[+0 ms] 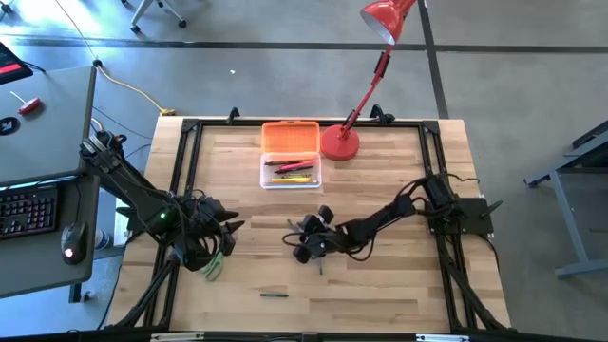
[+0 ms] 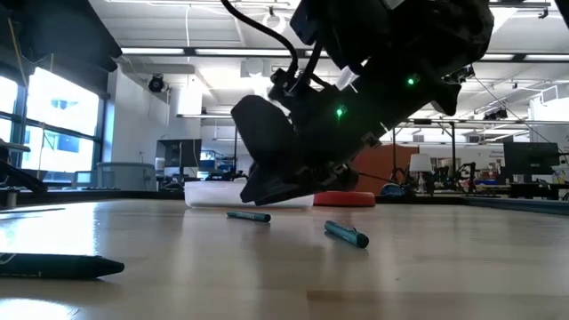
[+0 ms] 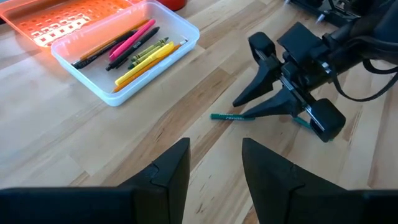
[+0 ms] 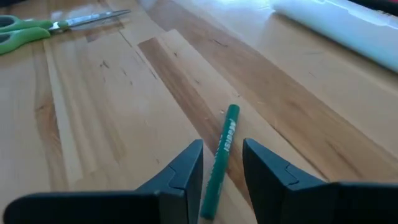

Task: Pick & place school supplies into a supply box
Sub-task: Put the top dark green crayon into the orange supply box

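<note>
Low over the table, the right gripper (image 4: 222, 163) straddles a green marker (image 4: 221, 155), jaws parted.

Green marker (image 4: 221, 158), white lettering on barrel. Scissors (image 4: 25, 29): light green handles, silver blades. Supply box (image 3: 127, 53): clear base, orange lid (perforated pattern); contents pink, yellow, orange, black. Bench (image 1: 380, 285) pale wood grain. Lamp (image 1: 366, 76) red.

Dark jointed arms (green lights), black cables
</note>
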